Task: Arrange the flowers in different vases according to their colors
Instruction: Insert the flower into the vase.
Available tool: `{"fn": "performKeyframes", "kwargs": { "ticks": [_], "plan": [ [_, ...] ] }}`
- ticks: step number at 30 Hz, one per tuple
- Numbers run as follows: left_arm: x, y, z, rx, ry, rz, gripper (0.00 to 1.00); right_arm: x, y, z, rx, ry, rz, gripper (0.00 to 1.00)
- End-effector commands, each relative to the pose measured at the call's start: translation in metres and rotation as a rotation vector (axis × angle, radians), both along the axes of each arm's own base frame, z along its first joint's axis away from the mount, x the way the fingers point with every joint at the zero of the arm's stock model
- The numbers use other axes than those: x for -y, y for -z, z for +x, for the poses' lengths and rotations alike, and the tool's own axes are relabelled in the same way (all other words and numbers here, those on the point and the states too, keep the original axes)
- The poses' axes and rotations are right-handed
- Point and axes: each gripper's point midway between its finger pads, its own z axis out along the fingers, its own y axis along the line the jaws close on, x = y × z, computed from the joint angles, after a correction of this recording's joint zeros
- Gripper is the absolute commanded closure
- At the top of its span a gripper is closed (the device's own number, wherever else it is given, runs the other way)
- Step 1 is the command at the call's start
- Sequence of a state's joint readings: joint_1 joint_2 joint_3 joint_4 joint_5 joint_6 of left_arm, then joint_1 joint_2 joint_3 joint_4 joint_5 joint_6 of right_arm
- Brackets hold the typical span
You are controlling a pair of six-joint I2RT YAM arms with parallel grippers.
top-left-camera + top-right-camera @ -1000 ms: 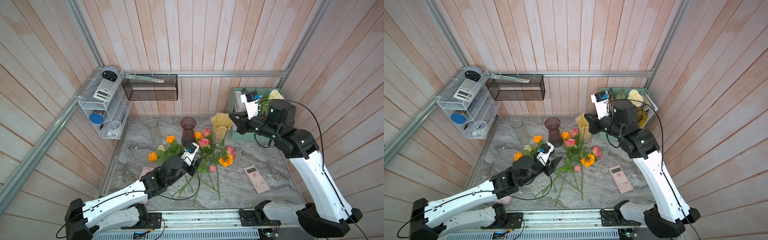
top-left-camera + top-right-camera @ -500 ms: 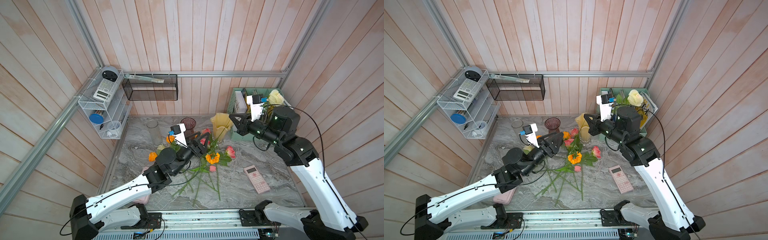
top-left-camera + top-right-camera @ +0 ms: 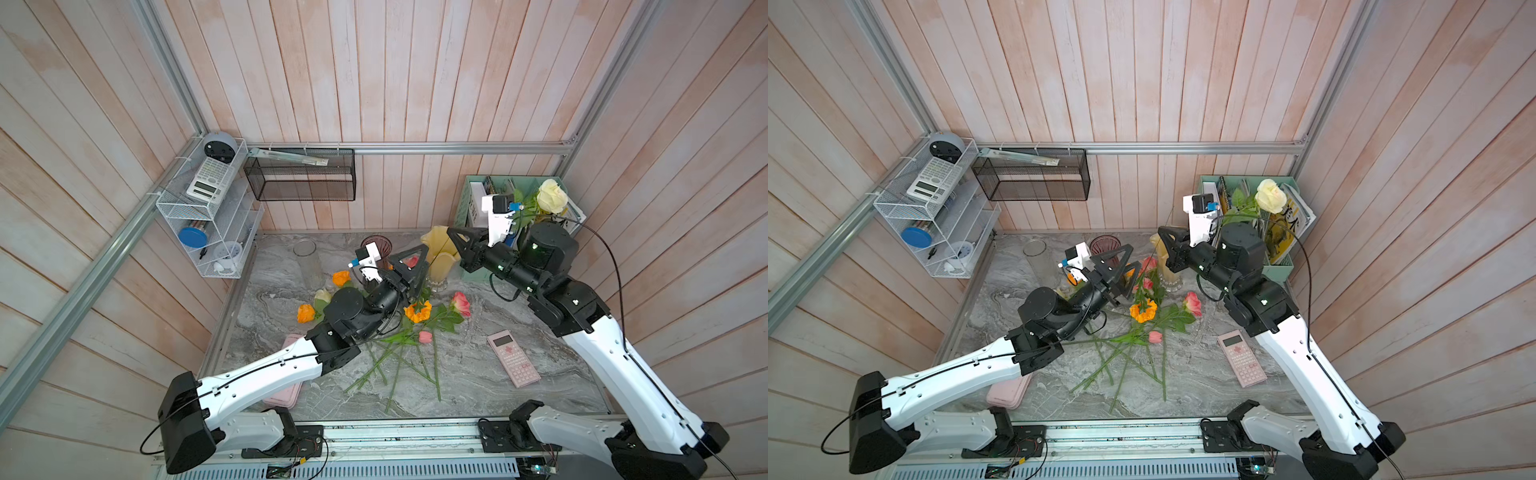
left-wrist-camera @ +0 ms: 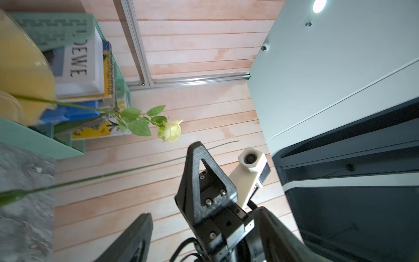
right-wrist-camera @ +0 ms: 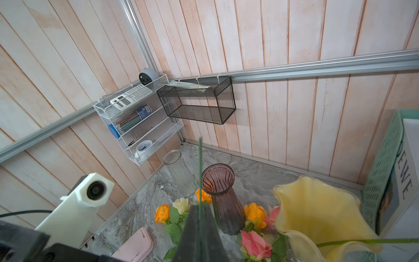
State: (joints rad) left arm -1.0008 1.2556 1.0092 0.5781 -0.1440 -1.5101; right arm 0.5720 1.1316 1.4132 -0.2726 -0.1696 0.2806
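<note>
My right gripper [image 3: 452,236] [image 5: 199,212] hangs beside the pale yellow vase [image 5: 317,215], shut on a thin green flower stem [image 5: 200,158]. That stem seems to lead down to the orange marigold [image 3: 417,311], which hangs just off the table. A cream rose [image 3: 552,196] [image 4: 171,133] leans out of the yellow vase. My left gripper [image 3: 1135,255] is raised and open, holding nothing, in front of the purple vase [image 5: 221,199]. The clear vase [image 3: 305,257] stands empty. Orange roses [image 3: 341,277], a pink rose [image 3: 460,303], a tulip [image 3: 424,336] and several other flowers lie on the table.
A mint file holder [image 3: 469,199] with books stands behind the right arm. A pink calculator [image 3: 513,357] lies at the right and a pink case [image 3: 286,390] under the left arm. A black mesh basket [image 3: 301,178] and a white wire shelf [image 3: 199,216] hang on the walls.
My left arm rose from the flower pile toward the purple vase while its jaws opened wider. The marigold shifted left. The right gripper stayed shut and moved only slightly.
</note>
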Motion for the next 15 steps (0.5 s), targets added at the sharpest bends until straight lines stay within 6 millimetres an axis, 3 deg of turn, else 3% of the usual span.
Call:
{"fn": "performKeyframes", "kwargs": {
  "ticks": [1,3,5,8,15],
  "plan": [
    [0.013,0.014,-0.003,-0.143,0.128,-0.135,0.19,0.001,-0.012,0.009,0.071,0.047,-0.004,1.00],
    [0.016,0.026,-0.002,-0.198,0.147,-0.190,0.17,0.002,-0.013,0.012,0.078,0.061,-0.013,1.00],
    [0.018,0.032,-0.003,-0.225,0.160,-0.219,0.11,0.003,-0.014,0.016,0.087,0.079,-0.027,1.00],
    [0.019,0.035,-0.002,-0.240,0.141,-0.201,0.09,0.002,-0.015,0.019,0.096,0.089,-0.038,1.00],
    [0.023,0.058,0.023,-0.289,0.058,-0.250,0.08,-0.013,-0.010,0.010,0.116,0.065,-0.033,1.00]
  ]
}}
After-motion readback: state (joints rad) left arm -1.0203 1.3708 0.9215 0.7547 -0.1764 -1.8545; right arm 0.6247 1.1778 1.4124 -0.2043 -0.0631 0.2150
